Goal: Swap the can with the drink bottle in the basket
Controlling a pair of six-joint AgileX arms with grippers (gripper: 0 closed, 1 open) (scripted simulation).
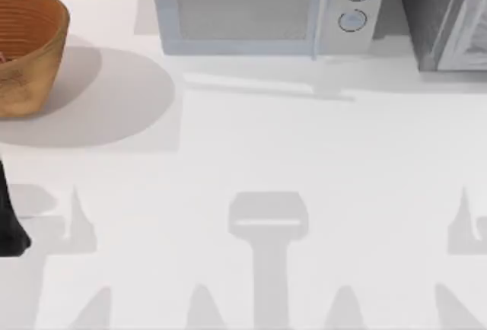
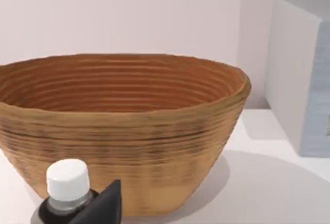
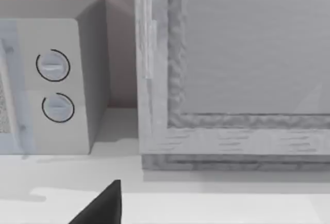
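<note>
The white table point(image 1: 251, 155) was mostly bare. Along its back edge sat the microwave point(image 1: 259, 7), and a bigger grey appliance point(image 1: 445, 14) stood in the far right corner. The basket point(image 1: 27, 49) sat in the far left corner, upright, with its ribbed orange-brown inside open to the top.

My left arm point(image 1: 7, 220) was down at the table's left edge, nearer the front than the basket. Its left gripper point(image 2: 103, 208) was low in front of the basket's outer wall. Right beside the gripper was a dark bottle with a white cap point(image 2: 67, 182). Honestly I couldn't tell if I had it clamped or if it was just standing there.

My right gripper point(image 3: 103, 206) was parked low over the table, facing the microwave's two knobs and the grey appliance. Couldn't tell its grip either.

Something, maybe the can, was just a pale-and-red sliver inside the basket, cut off at the top view's left edge.
</note>
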